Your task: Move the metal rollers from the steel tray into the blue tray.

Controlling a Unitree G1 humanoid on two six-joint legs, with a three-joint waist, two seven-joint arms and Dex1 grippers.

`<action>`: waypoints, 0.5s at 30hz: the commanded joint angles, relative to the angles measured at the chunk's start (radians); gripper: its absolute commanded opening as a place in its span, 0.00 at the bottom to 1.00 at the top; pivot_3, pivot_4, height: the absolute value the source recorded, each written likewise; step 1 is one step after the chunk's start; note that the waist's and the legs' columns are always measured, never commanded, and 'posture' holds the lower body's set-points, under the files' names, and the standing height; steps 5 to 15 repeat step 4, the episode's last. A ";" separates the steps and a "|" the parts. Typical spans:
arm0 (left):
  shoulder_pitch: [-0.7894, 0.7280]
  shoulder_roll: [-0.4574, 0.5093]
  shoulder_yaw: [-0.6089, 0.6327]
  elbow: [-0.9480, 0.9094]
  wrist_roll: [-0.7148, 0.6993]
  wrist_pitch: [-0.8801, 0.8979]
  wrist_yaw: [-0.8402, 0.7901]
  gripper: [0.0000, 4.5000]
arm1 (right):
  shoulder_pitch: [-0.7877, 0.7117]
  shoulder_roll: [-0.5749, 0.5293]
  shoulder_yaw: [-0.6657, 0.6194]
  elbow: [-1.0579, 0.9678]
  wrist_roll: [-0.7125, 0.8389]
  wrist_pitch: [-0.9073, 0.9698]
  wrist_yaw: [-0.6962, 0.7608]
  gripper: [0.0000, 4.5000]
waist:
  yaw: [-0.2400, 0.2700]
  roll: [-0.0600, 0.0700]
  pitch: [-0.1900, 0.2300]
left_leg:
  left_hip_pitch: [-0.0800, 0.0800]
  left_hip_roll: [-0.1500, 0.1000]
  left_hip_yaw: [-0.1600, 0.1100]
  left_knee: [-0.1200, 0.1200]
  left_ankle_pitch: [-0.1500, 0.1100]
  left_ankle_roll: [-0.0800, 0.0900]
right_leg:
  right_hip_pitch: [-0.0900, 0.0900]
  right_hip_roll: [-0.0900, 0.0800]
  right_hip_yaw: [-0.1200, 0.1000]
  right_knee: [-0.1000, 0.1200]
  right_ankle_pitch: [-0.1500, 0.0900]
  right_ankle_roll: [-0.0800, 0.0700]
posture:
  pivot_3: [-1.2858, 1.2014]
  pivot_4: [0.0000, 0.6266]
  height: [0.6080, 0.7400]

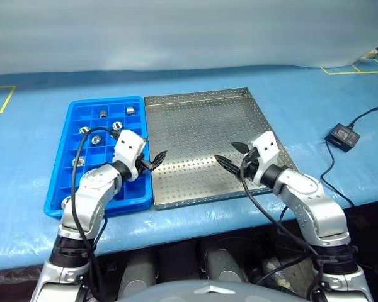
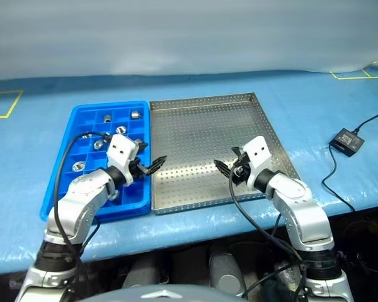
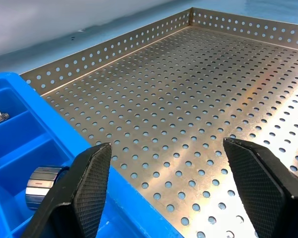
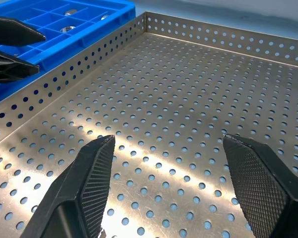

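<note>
The left tool (image 1: 156, 158) hangs with its two black fingers spread apart and nothing between them, over the seam where the blue tray (image 1: 64, 189) meets the steel tray (image 1: 201, 126), left of centre in the head view. The right tool (image 1: 232, 155) is likewise spread wide and empty, low over the near right part of the steel tray, its fingers pointing toward the left tool. In the right wrist view the ribbed black fingertips (image 4: 92, 173) stand well apart above bare perforated metal, and the left tool's finger tips poke in at the upper left of that frame.

The steel tray is a broad silver-grey rectangle with a dotted floor and a low, hole-punched rim; it lies in the middle of the frame on the blue-covered surface (image 1: 195, 239), touching the blue tray along its left edge. I see only bare perforated metal on its floor.

The metal rollers (image 1: 103, 114) are small, shiny, short cylinders with hollow centres, sitting apart in separate square compartments of the blue tray, mostly in its far half. One roller (image 3: 43, 183) shows close up in the left wrist view, ridged along its side, just behind the left finger.

A small black box with a cable (image 1: 343, 134) lies on the surface at the right.
</note>
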 commanded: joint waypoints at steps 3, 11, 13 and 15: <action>-0.012 0.000 0.000 -0.027 0.004 -0.031 0.004 0.87 | -0.024 -0.003 0.004 -0.031 0.017 -0.012 0.010 0.81 | 0.001 0.000 0.000 | 0.000 0.000 0.000 0.000 0.000 0.000 | 0.000 0.000 0.000 0.000 0.000 0.000 | 0.46 0.24 1.00; -0.013 0.000 -0.001 -0.027 0.005 -0.031 0.005 0.87 | -0.029 -0.004 0.005 -0.030 0.016 -0.012 0.011 0.81 | 0.001 0.000 0.000 | 0.000 0.000 0.000 0.000 0.000 0.000 | 0.000 0.000 0.000 0.000 0.000 0.000 | 0.46 0.24 1.00; -0.013 0.000 -0.001 -0.027 0.005 -0.031 0.005 0.87 | -0.029 -0.004 0.005 -0.030 0.016 -0.012 0.011 0.81 | 0.001 0.000 0.000 | 0.000 0.000 0.000 0.000 0.000 0.000 | 0.000 0.000 0.000 0.000 0.000 0.000 | 0.46 0.24 1.00; -0.013 0.000 -0.001 -0.027 0.005 -0.031 0.005 0.87 | -0.029 -0.004 0.005 -0.030 0.016 -0.012 0.011 0.81 | 0.001 0.000 0.000 | 0.000 0.000 0.000 0.000 0.000 0.000 | 0.000 0.000 0.000 0.000 0.000 0.000 | 0.46 0.24 1.00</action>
